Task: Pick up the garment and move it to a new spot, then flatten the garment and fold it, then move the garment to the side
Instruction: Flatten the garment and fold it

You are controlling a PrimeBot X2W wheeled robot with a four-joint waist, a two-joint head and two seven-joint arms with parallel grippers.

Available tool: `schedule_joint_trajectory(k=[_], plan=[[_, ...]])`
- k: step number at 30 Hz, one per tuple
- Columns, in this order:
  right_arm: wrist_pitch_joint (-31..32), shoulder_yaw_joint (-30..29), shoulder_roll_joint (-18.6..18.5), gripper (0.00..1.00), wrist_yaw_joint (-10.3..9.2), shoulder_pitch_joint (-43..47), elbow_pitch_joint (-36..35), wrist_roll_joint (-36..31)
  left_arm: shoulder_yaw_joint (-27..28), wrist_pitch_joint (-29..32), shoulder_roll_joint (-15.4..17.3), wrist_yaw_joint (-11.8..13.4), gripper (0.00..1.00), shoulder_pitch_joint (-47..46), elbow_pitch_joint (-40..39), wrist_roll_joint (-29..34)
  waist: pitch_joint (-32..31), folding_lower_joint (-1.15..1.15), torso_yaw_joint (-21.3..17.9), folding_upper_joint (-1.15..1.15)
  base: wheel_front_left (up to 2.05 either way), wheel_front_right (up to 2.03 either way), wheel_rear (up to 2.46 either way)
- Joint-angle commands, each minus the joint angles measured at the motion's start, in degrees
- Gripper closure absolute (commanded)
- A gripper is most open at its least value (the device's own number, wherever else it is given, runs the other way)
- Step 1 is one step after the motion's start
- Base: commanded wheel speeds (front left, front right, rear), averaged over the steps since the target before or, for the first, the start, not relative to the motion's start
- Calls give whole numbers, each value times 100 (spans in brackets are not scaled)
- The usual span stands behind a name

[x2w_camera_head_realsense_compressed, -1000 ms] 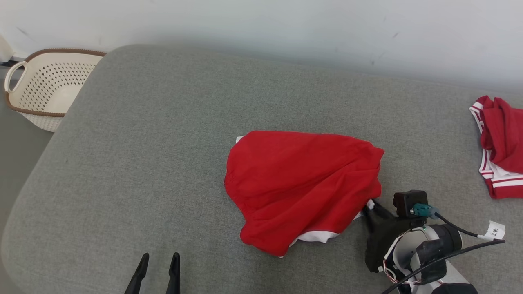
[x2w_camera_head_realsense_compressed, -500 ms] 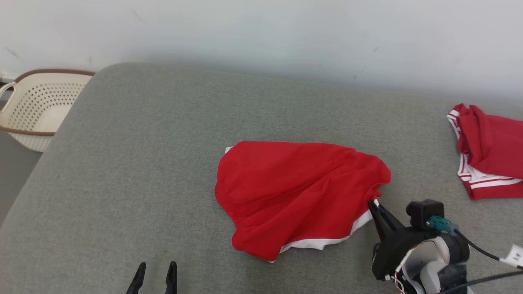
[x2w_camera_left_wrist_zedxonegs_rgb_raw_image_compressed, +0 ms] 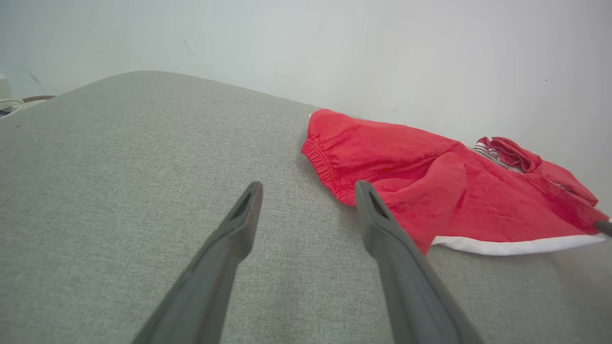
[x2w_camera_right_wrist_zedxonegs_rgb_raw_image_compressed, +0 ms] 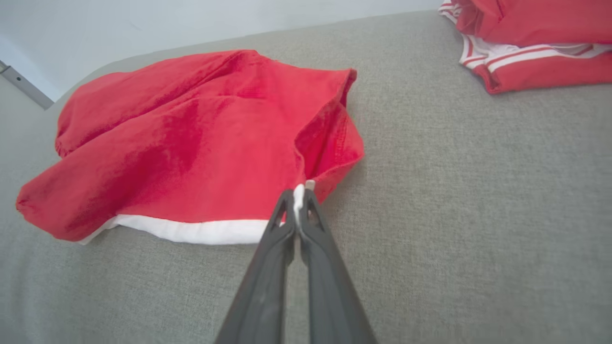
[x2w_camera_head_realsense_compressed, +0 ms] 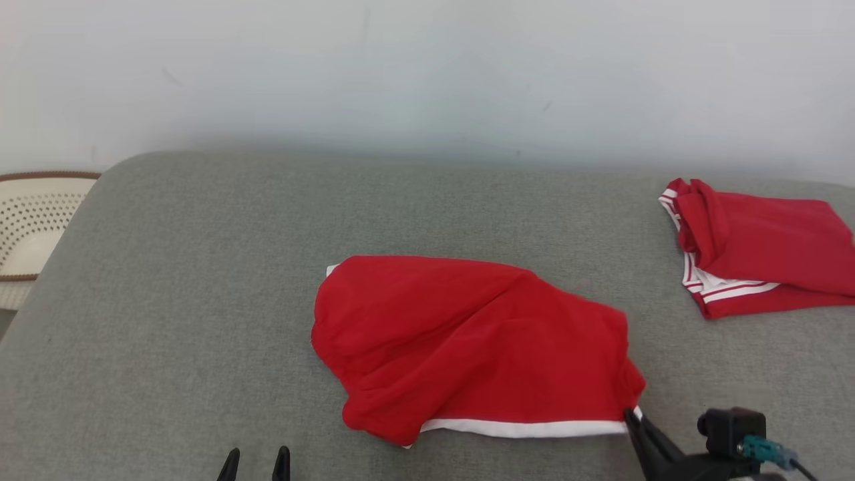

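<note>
Basket (x2w_camera_head_realsense_compressed: pixel 30 224) left of cushion (x2w_camera_head_realsense_compressed: pixel 200 280) | right claw (x2w_camera_right_wrist_zedxonegs_rgb_raw_image_compressed: pixel 299 193) pinches garment (x2w_camera_head_realsense_compressed: pixel 467 341) hem

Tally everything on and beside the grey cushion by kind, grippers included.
Red garments with white trim: 2, centre garment, far-right garment
Cream perforated plastic basket: 1
Dark two-fingered grippers: 2, left gripper, right gripper
Total: 5

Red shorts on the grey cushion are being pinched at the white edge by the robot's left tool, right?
Not quite. It is the right tool that pinches the white edge of the red shorts on the grey cushion. The right wrist view shows it shut on the cloth. The left tool is open and holds nothing.
</note>
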Motion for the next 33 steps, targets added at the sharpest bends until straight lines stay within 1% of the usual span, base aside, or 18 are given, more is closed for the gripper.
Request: schedule_joint_trajectory(k=[1, 5, 6, 8, 9, 10, 20, 26, 33], plan=[[85, -32, 72, 100, -4, 176, -108, 62, 33, -21, 4, -5, 0, 116, 11, 41, -75, 0, -97, 0, 0, 0, 0], [213, -61, 122, 100, -4, 382, -171, 77, 31, -21, 5, -31, 0, 130, 43, 63, -123, 0, -157, 0, 0, 0, 0], [206, -70, 142, 89, -4, 414, -160, 79, 31, -21, 4, -37, 0, 132, 51, 65, -131, 0, -167, 0, 0, 0, 0], [169, -118, 126, 85, -4, 433, -115, 1, 41, -21, 4, -51, 0, 140, 62, 74, -144, 0, -192, 0, 0, 0, 0], [101, -157, 116, 53, -4, 422, -105, -72, 45, -21, 4, -60, 0, 139, 68, 80, -145, 0, -201, 0, 0, 0, 0], [77, -186, 160, 0, -4, 423, -73, -85, 54, -21, 4, -68, 0, 136, 71, 83, -146, 0, -210, 0, 0, 0, 0], [-443, -281, 310, 0, -4, 196, -199, -315, 73, -21, 9, -130, 0, 15, 169, 129, -94, 0, -361, 0, 0, 0, 0], [-496, -169, 366, 0, -4, 86, -154, -362, 10, -11, 105, -263, 0, -156, 426, 94, -49, 0, -488, 0, 0, 0, 0], [-585, 0, 442, 0, -4, -75, -68, -396, -143, 62, 235, -374, 0, -500, 884, 89, 58, 0, -770, 0, 0, 0, 0]])
